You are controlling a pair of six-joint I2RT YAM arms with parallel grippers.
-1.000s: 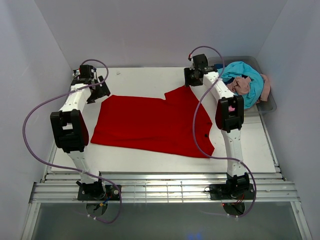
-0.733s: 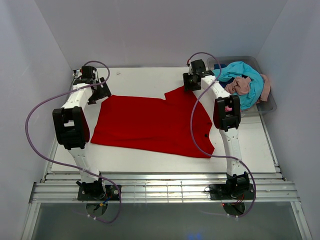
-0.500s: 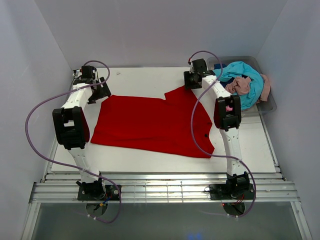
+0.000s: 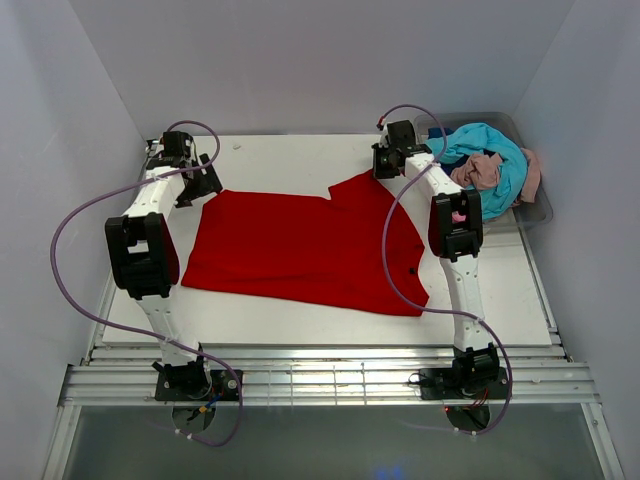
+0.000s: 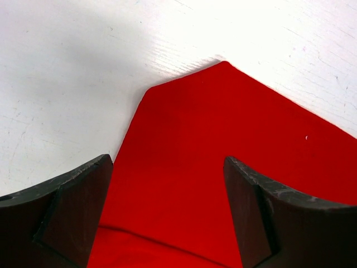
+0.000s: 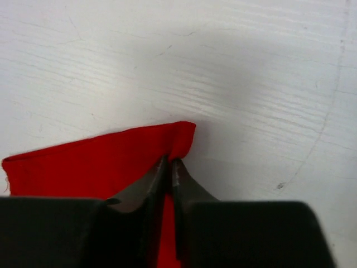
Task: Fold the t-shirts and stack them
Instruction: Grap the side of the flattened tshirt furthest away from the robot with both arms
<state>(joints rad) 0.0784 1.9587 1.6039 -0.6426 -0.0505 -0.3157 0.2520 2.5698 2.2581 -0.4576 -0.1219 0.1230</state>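
A bright red t-shirt point(image 4: 300, 250) lies spread flat on the white table point(image 4: 290, 155). My right gripper point(image 4: 386, 168) is at the shirt's far right corner. In the right wrist view its jaws point(image 6: 169, 161) are pinched together on a raised fold of the red cloth point(image 6: 100, 162). My left gripper point(image 4: 205, 186) hovers at the far left corner. In the left wrist view it point(image 5: 167, 162) stands wide open, with the flat red corner point(image 5: 223, 123) between the fingers and nothing gripped. Other t-shirts, a turquoise one point(image 4: 492, 150) and a dusty pink one point(image 4: 478, 172), are heaped at the back right.
The heap of shirts sits in a clear grey plastic bin point(image 4: 541, 211) at the table's far right corner, close to my right arm. White walls close in the table on the left, back and right. Purple cables loop off both arms.
The right gripper's jaws have closed on the red shirt's far right corner, and that wrist has come down to the table. The left arm and the shirt have not moved.
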